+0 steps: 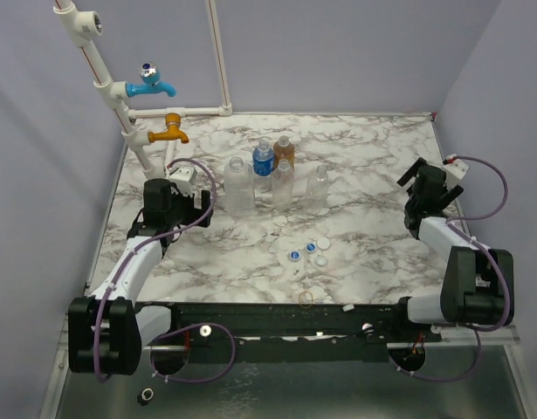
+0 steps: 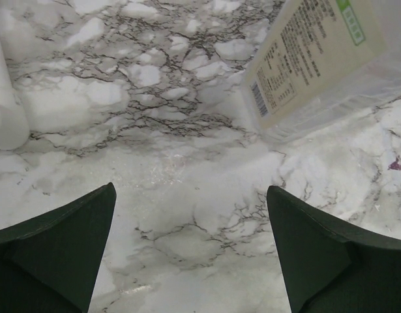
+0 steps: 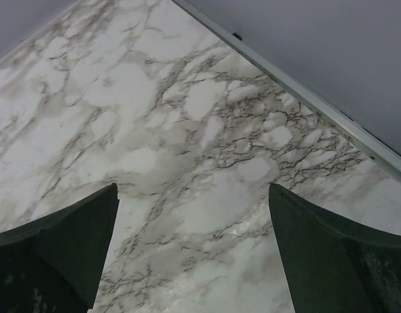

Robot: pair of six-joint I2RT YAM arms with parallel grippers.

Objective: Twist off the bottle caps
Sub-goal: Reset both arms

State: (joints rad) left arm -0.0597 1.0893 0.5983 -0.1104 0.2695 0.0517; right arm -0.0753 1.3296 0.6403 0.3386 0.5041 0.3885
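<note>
the left gripper (image 2: 190, 195) is wide open with nothing in it, over the marble table (image 1: 373, 157) on the left side. a white round thing (image 2: 4, 111) is cut off at the left edge of the left wrist view, and i cannot tell what it is. just right of the gripper stands the big squarish bottle (image 1: 239, 188); its paper label runs off the top of that view. behind it are the blue-labelled bottle (image 1: 264, 161) and the amber bottle (image 1: 284, 150), with two plain bottles (image 1: 282, 185) to the right. they all stand close together in the middle of the table. the bottle caps (image 1: 310, 249) look like they lie loose on the table, nearer than the bottles, about five small dots. the bottle tops are too small to show if any cap is on. a cap is likely light, hard and a bit slippery, so pinch it by its round edge. the bottles look thin and light, so they may tip or squash; hold one low on its body. a thin yellowish ring (image 1: 306, 298) lies near the front edge. the right gripper (image 3: 193, 192) is wide open and holds nothing, far off by the right wall.
</note>
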